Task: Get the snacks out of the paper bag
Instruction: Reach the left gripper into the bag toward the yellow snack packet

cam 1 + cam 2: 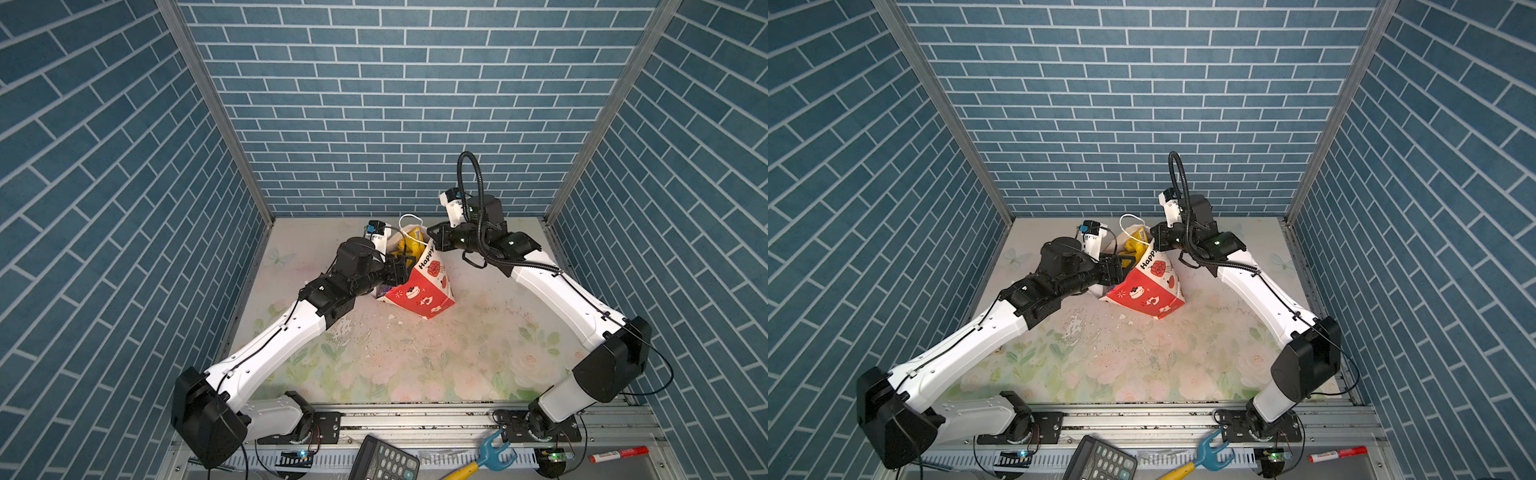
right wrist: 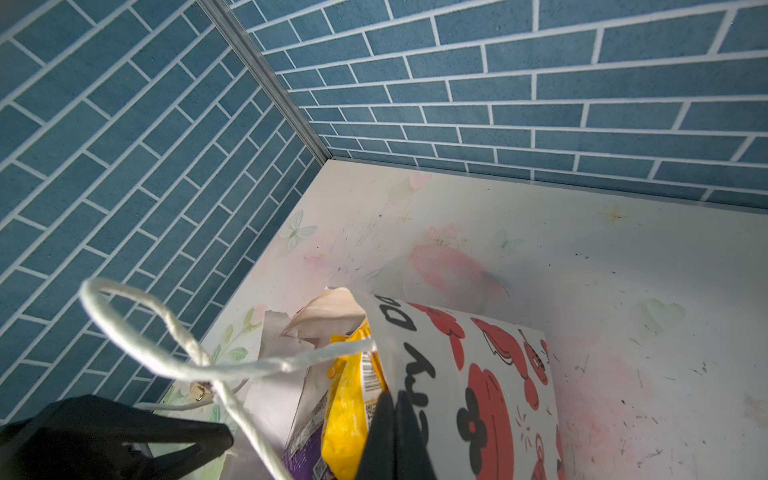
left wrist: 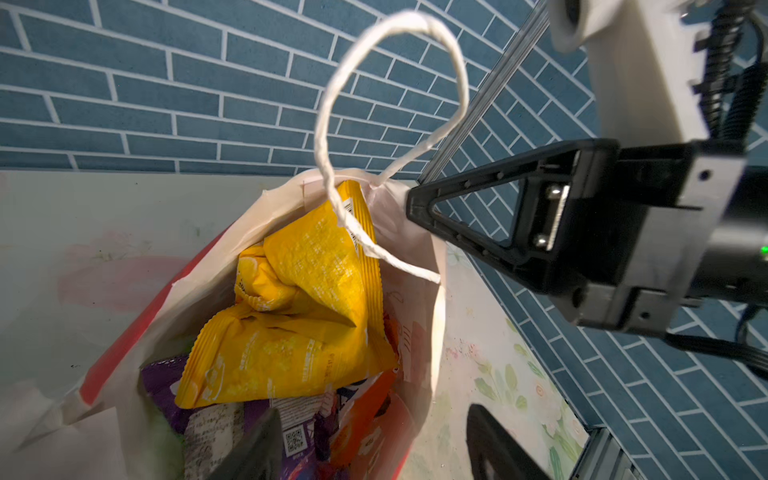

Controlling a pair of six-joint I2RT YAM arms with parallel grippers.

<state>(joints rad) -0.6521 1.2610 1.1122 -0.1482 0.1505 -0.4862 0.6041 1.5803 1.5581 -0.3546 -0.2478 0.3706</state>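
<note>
The paper bag stands tilted at the back middle of the table, mouth up. My right gripper is shut on the top rim of its printed panel. My left gripper is open at the bag's mouth, one finger inside and the other finger outside the wall. The snacks lie inside: two yellow packets on top, a purple packet and an orange packet beneath. A white cord handle loops above.
Brick-patterned walls close in the back and both sides. Small white flakes lie on the floral table in front of the bag. On the front rail sit a calculator, a blue and yellow tool and a red marker.
</note>
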